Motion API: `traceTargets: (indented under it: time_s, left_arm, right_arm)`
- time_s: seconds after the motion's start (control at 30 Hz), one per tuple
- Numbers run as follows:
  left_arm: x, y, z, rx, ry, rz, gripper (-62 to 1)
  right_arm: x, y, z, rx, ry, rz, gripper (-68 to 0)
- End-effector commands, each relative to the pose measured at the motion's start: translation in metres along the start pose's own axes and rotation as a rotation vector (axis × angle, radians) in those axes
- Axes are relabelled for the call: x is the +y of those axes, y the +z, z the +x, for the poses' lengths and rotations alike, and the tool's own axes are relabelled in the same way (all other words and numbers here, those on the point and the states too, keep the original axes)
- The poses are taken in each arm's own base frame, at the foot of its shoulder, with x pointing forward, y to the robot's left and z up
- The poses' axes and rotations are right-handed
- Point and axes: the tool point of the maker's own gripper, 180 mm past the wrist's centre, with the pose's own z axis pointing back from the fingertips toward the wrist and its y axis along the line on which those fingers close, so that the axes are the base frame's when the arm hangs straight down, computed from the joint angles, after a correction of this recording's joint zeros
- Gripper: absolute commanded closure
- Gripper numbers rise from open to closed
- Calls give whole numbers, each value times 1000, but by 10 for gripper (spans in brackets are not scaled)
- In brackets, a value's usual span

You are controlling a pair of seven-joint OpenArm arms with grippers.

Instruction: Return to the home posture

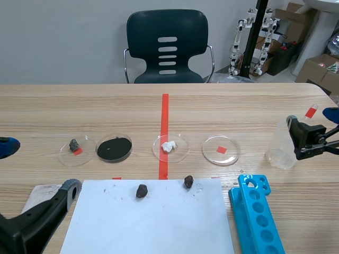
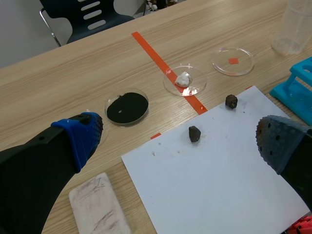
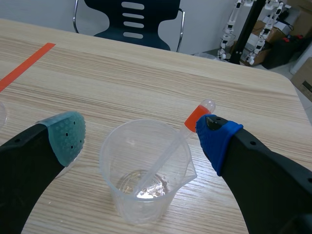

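While both arms sit low at the near side of the table (image 1: 238,106), the count runs as below. Reference: one white paper sheet (image 1: 159,227).

- Two dark lumps on the sheet near its far edge: left lump (image 1: 141,191), right lump (image 1: 188,182).
- Four clear dishes in a row just beyond the sheet's far edge: grey-lump dish (image 1: 87,154), black-powder dish (image 1: 114,148), white-lump dish (image 1: 181,153), bare dish (image 1: 233,154) over a red tape square.
- One blue tube rack (image 1: 254,211), just beside the sheet's right edge.
- One clear beaker (image 3: 141,195), well right of the sheet, with one pipette (image 3: 168,151) leaning in it, orange bulb up.
- One smudged pale block (image 2: 97,204), off the sheet's left corner.
- One dark chair (image 1: 167,47), beyond the far table edge.

Left pincer (image 2: 179,146): fingers spread wide, nothing between them, hanging by the sheet's left side. Right pincer (image 3: 142,137): fingers apart, beaker standing between them with a gap each side; pipette bulb just beside the blue pad.

Open wood runs from the dish row to the far table edge, crossed by one red tape line.
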Motion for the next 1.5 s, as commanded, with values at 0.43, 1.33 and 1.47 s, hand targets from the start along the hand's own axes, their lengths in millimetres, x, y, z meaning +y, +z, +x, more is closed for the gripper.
traceTargets:
  time_s: [0.43,1.33,1.47]
  left_arm:
    - [2,0,4,-16,0,5,-623]
    - [2,0,4,-16,0,5,-623]
    - [2,0,4,-16,0,5,-623]
  right_arm:
    - [-4,-4,15,-45,9,-2,-475]
    - [-2,0,12,-42,8,2,-475]
    - [6,11,15,-67,9,24,-475]
